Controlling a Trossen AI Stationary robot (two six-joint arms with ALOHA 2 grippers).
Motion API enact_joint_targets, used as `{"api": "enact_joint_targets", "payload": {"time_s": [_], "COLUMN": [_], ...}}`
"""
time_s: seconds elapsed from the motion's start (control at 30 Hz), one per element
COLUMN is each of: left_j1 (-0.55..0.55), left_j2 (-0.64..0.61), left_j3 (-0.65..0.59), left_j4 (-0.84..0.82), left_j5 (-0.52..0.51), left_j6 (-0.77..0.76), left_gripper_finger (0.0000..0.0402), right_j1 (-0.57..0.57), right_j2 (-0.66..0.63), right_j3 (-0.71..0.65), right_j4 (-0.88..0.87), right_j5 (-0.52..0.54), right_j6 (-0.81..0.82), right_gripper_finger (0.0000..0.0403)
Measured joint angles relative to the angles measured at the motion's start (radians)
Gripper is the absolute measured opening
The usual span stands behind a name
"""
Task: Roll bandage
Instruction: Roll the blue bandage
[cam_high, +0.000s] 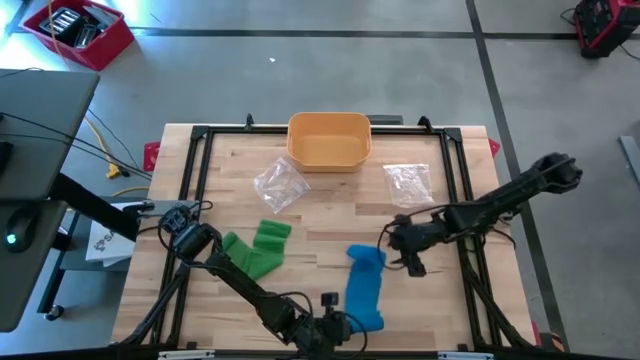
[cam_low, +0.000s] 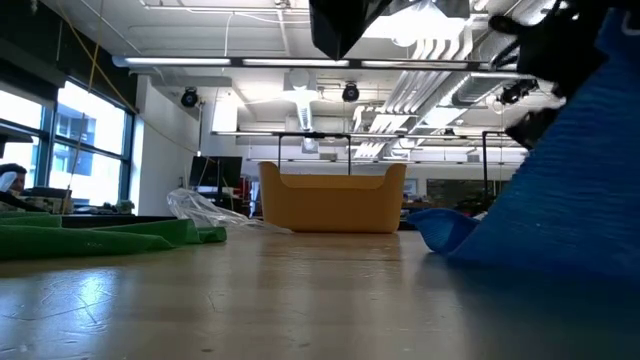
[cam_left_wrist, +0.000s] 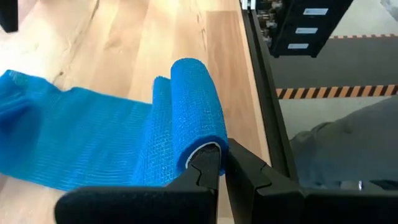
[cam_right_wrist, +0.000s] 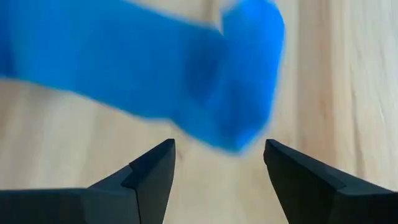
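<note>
1. High view: the blue elastic mesh bandage (cam_high: 365, 288) lay as a strip at lower centre of the wooden table (cam_high: 330, 215), its rolled end near the bottom edge at the left gripper (cam_high: 345, 325). The right gripper (cam_high: 408, 255) hovered just right of the strip's upper end.
2. Low view: the bandage filled the right side; no writing was legible.
3. Left wrist view: the left gripper was pinched shut on the roll's end at lower centre. Rolling seemed under way; next would likely call for another turn along the strip.
4. Right wrist view: the right gripper's fingers (cam_right_wrist: 152, 171) stood wide apart, empty, over the loose end.
</note>
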Motion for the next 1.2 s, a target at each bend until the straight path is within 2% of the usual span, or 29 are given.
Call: {"api": "enact_joint_targets", "payload": {"time_s": [0.1, 0.27, 0.33, 0.5, 0.63, 0.8, 0.9, 1.03, 1.2], "left_j1": [0.002, 0.004, 0.003, 0.003, 0.003, 0.003, 0.003, 0.0, -0.011], "left_j2": [0.0, 0.0, 0.0, 0.0, 0.0, 0.0, 0.0, 0.0, 0.0], "left_j3": [0.0, 0.0, 0.0, 0.0, 0.0, 0.0, 0.0, 0.0, 0.0], "left_j4": [0.0, 0.0, 0.0, -0.001, 0.001, 0.002, 0.004, 0.01, 0.009], "left_j5": [-0.001, -0.003, -0.003, -0.003, -0.003, -0.005, -0.005, 0.002, 0.011], "left_j6": [-0.008, -0.008, -0.008, -0.008, -0.012, -0.014, -0.016, -0.017, -0.029], "left_gripper_finger": [0.0007, 0.0007, 0.0007, 0.0007, 0.0007, 0.0007, 0.0007, 0.0007, 0.0007], "right_j1": [0.071, 0.168, 0.186, 0.199, 0.188, 0.179, 0.164, 0.143, 0.109], "right_j2": [0.046, 0.184, 0.24, 0.362, 0.44, 0.504, 0.513, 0.496, 0.392], "right_j3": [0.0, 0.0, 0.0, 0.001, 0.017, 0.046, 0.07, 0.107, 0.165], "right_j4": [0.151, 0.288, 0.34, 0.466, 0.469, 0.458, 0.4, 0.297, 0.1], "right_j5": [0.076, 0.379, 0.431, 0.432, 0.451, 0.525, 0.541, 0.542, 0.542], "right_j6": [-0.015, 0.082, 0.116, 0.142, 0.17, 0.193, 0.206, 0.195, 0.18], "right_gripper_finger": [0.024, 0.023, 0.022, 0.0191, 0.0177, 0.0147, 0.0103, 0.0018, 0.0005]}}
